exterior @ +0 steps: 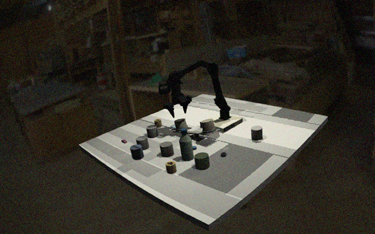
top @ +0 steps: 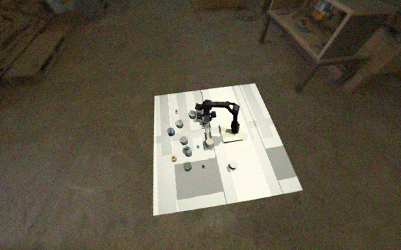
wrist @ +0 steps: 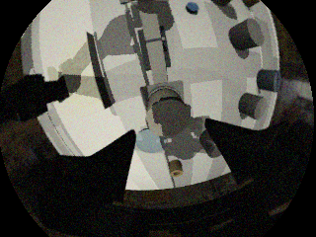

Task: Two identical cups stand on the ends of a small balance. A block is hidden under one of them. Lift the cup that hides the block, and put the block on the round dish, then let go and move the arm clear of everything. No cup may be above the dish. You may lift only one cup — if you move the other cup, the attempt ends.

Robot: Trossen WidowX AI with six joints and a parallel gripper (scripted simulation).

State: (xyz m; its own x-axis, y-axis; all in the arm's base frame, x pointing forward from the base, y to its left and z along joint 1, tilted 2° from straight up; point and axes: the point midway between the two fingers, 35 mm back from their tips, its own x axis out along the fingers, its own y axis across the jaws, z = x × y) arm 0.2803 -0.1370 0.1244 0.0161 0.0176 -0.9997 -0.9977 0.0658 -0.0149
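Gripper (exterior: 177, 108) fingers spread, holding nothing, hovers above the tilted cup (exterior: 180, 123) on the balance (exterior: 193, 131) at board (top: 247, 182) centre, second cup (exterior: 207, 124) at its 3 o'clock, dim cluttered workshop around.

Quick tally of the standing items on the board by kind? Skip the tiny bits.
Cups: 2
Bottle: 1
Plain cylinders: 6
Small yellow pieces: 2
Total: 11
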